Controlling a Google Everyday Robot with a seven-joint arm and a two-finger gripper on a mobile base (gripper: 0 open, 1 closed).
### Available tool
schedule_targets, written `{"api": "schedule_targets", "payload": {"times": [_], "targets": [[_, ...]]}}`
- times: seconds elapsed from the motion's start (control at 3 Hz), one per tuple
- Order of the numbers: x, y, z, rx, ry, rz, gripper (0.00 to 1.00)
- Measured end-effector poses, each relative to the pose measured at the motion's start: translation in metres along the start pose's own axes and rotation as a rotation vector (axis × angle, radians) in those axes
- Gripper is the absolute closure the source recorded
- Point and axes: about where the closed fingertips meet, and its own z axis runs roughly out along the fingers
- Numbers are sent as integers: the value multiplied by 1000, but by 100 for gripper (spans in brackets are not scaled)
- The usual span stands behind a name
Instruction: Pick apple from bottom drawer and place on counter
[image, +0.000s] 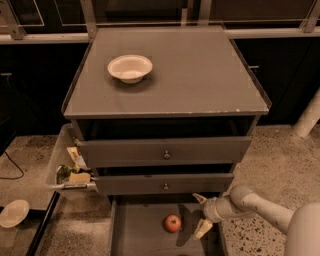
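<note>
The small red apple (173, 223) lies on the grey floor of the pulled-out bottom drawer (140, 235), near its middle. My gripper (201, 215) hangs over the drawer just to the right of the apple, a short gap away. Its two pale fingers are spread apart, one upper finger (200, 199) and one lower finger (203, 228), and nothing is between them. The grey counter (200, 75) tops the cabinet above.
A white bowl (130, 67) sits on the counter's left rear. Two knobbed drawers (165, 152) are above the open one. A clear bin of clutter (67, 167) hangs at the cabinet's left. A white plate (14, 212) lies on the floor at left.
</note>
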Motion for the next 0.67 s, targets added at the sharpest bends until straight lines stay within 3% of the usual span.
{"api": "schedule_targets", "payload": {"times": [0.33, 0.67], "targets": [[2, 1, 5, 6, 1, -1, 0], [13, 3, 39, 42, -14, -27, 0]]}}
